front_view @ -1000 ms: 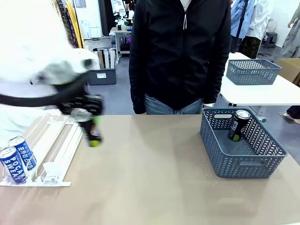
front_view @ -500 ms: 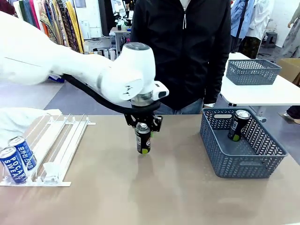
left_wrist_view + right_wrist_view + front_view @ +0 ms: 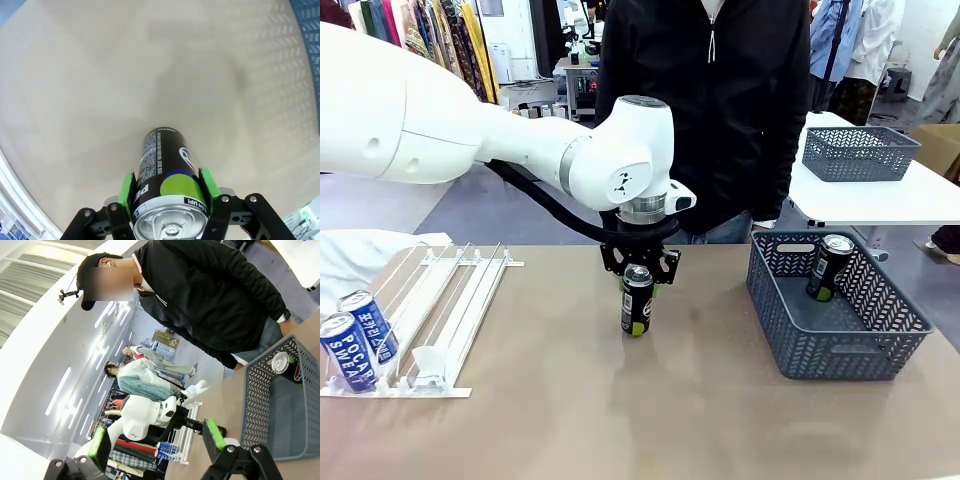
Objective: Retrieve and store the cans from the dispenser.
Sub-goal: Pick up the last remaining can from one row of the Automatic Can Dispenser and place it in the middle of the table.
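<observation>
**A:** We've got the left claw (image 3: 638,282) clamped on a black can (image 3: 637,310). The green pads pinch it just under the silver top, and the can is upright over the middle of the surface (image 3: 620,420).

**B:** The left wrist view agrees, with a pad on each side and the can square between them. We can't tell whether its base is touching the surface or just clear of it.

**A:** Where do we want it?

**B:** On the open table, right where it is now, we'd say. One black can (image 3: 830,267) already stands in the grey basket off to the right, near the back wall.

**A:** So how do we do this step well?

**B:** We hold it vertical, because the grip is high and any swing shows at the bottom. We keep it low over the table, without lifting it to the basket. Then we come down on the bare table, outside the basket.

**A:** And the release?

**B:** Only once the base is seated. A slim can let go early tips over easily.

**A:** The right claw (image 3: 156,440)?

**B:** Its jaws are spread wide with nothing between them.

**A:** What's left in the dispenser (image 3: 450,310)?

**B:** Two blue cans (image 3: 358,338) sit at its low end, side by side in the left lanes.
</observation>
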### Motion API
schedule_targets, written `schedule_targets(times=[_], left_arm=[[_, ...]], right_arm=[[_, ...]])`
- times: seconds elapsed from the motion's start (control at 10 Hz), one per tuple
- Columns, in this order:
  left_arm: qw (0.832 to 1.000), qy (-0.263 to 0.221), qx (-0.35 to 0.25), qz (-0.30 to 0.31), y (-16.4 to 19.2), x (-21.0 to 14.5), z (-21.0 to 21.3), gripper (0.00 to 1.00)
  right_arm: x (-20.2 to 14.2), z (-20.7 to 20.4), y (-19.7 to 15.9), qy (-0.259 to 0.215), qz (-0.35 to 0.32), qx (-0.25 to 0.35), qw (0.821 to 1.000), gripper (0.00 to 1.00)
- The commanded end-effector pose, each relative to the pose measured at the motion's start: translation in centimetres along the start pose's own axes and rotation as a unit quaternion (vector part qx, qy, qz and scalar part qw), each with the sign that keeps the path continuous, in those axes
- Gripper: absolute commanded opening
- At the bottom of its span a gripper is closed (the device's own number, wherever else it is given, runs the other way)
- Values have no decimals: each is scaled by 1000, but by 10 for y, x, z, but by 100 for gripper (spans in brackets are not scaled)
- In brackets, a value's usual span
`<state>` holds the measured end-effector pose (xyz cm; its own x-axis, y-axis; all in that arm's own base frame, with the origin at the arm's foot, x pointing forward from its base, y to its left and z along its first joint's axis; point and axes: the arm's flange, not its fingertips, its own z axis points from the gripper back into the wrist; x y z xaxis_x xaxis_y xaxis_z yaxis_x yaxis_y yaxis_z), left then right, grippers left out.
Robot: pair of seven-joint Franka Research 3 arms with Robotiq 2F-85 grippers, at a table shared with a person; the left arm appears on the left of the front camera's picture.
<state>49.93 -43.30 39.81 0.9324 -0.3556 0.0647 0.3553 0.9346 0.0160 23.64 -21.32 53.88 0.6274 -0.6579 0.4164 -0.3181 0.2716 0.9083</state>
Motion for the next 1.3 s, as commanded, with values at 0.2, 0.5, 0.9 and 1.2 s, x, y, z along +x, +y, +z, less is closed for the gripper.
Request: schedule_targets(times=[0.2,0.5,0.9,1.2], left_arm=[[1000,0,-6,-8,7,-2,7,100],[1000,-10,-16,-5,12,-4,15,100],[993,-110,-38,-8,52,-62,128,100],[969,-150,-197,2,148,-132,201,100]], right_arm=[[3,-1,3,-11,2,14,1000,100],[3,-1,3,-11,2,14,1000,100],[3,-1,3,-11,2,14,1000,100],[3,-1,3,-11,2,14,1000,100]])
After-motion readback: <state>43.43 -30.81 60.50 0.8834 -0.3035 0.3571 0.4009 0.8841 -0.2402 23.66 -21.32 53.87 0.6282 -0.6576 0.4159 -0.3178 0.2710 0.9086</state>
